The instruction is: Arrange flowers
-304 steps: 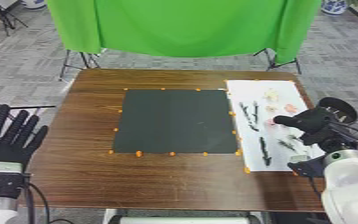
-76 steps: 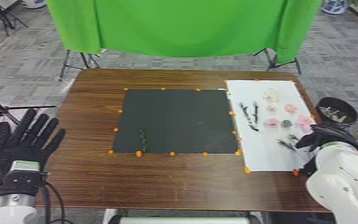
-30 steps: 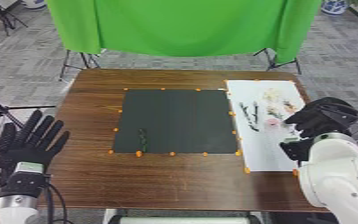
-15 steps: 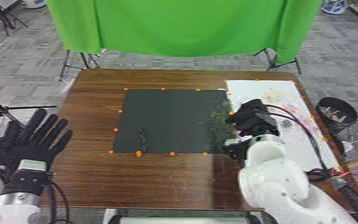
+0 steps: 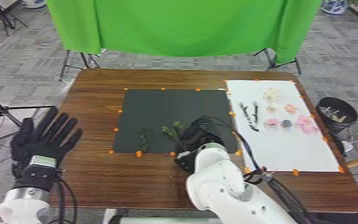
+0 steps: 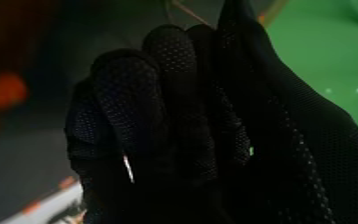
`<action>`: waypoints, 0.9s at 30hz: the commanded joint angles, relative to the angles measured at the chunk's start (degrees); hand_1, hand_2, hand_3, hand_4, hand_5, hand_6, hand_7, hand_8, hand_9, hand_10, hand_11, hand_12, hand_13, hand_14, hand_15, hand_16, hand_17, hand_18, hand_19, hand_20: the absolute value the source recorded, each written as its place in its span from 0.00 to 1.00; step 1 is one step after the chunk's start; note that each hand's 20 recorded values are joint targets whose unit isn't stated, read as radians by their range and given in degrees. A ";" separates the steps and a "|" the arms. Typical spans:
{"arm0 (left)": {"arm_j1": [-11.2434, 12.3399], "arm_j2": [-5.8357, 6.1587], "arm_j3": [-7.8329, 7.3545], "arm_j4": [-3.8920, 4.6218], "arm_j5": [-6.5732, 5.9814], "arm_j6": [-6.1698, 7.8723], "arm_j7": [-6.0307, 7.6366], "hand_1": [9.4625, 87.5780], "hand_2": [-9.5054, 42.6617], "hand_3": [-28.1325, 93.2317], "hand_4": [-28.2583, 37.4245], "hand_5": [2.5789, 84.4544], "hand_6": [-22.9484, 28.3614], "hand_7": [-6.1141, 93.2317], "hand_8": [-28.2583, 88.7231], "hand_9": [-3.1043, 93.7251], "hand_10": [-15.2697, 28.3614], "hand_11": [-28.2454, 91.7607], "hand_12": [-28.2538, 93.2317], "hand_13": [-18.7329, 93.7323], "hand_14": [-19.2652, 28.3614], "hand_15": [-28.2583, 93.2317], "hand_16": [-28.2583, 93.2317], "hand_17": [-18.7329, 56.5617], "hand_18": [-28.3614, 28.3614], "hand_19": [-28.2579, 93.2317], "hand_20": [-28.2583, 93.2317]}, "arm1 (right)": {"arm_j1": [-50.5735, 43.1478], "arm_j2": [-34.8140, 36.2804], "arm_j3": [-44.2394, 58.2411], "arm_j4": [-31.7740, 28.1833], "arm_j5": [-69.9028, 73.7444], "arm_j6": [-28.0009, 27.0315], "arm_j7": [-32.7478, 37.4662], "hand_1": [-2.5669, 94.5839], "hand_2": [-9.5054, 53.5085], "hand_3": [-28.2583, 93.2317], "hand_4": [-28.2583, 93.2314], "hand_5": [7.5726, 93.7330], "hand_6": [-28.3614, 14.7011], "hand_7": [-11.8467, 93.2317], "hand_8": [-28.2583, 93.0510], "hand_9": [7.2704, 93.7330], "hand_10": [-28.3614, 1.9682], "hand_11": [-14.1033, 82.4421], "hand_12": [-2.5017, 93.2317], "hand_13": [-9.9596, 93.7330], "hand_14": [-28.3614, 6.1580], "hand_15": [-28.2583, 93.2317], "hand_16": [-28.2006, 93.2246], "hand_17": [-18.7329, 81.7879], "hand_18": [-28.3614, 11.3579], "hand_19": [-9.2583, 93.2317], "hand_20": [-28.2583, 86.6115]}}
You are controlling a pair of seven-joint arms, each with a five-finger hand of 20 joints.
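In the head view my right hand [image 5: 202, 136] is over the lower right part of the dark mat [image 5: 171, 111], fingers pinching a leafy green sprig [image 5: 173, 131] that points up and left. The right wrist view has the right hand [image 6: 175, 105] with fingers together and thin stems beyond their tips. Another green sprig [image 5: 143, 139] lies on the mat's lower left. On the white sheet [image 5: 269, 155] are dark stems [image 5: 249, 117], a cream flower [image 5: 271, 94], pink flowers [image 5: 305, 124] and a grey flower [image 5: 286, 123]. My left hand [image 5: 40, 145] is open at the table's left edge.
Orange markers [image 5: 139, 153] line the mat and sheet edges. A black bin [image 5: 337, 111] stands beside the table's right edge. The brown table [image 5: 158, 185] extends below the mat, and a green cloth [image 5: 184, 30] hangs behind it.
My right hand has moved left from the white sheet onto the dark mat with a green sprig taken from the sheet. The left hand has shifted slightly. The lower left sprig has also been moved onto the mat.
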 commanded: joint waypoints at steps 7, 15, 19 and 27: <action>-3.59 -0.91 2.09 1.58 0.30 0.72 -5.24 0.20 0.45 0.82 0.00 0.42 0.63 0.19 0.16 0.36 0.72 0.38 0.33 0.36 0.74 0.50 0.18 0.12 0.77 0.53 0.29 | -4.35 -5.98 0.70 0.79 -3.12 -0.40 -1.15 0.55 0.00 0.87 0.09 0.73 0.57 0.59 0.37 0.87 0.55 0.41 0.53 0.86 0.50 0.73 0.44 0.58 0.00 0.97 0.46; -5.09 -0.91 3.03 2.15 -0.43 1.11 -7.01 0.21 0.46 0.82 0.00 0.42 0.63 0.19 0.16 0.36 0.72 0.39 0.33 0.36 0.74 0.51 0.18 0.12 0.77 0.53 0.29 | -4.14 -9.50 0.99 3.99 -7.23 0.68 -0.57 0.53 0.00 0.87 0.09 0.73 0.57 0.60 0.36 0.87 0.54 0.42 0.53 0.87 0.49 0.73 0.44 0.58 0.00 0.97 0.45; -5.03 -0.86 2.74 2.17 -0.33 1.06 -6.96 0.21 0.46 0.82 0.00 0.42 0.63 0.19 0.16 0.36 0.72 0.39 0.32 0.36 0.74 0.51 0.18 0.12 0.77 0.54 0.29 | -4.40 -9.50 0.56 4.50 -8.12 1.38 -0.39 0.53 0.00 0.86 0.08 0.72 0.57 0.60 0.36 0.87 0.53 0.43 0.51 0.87 0.48 0.73 0.44 0.58 0.00 0.97 0.45; -4.20 -0.86 2.19 1.89 -0.54 1.09 -5.85 0.21 0.44 0.82 0.00 0.42 0.63 0.19 0.16 0.36 0.72 0.39 0.32 0.36 0.74 0.51 0.18 0.12 0.77 0.53 0.29 | -3.85 -8.88 0.34 4.02 -7.42 0.73 -1.27 0.52 0.00 0.84 0.07 0.69 0.56 0.61 0.34 0.83 0.48 0.49 0.47 0.86 0.47 0.74 0.44 0.58 0.00 0.97 0.44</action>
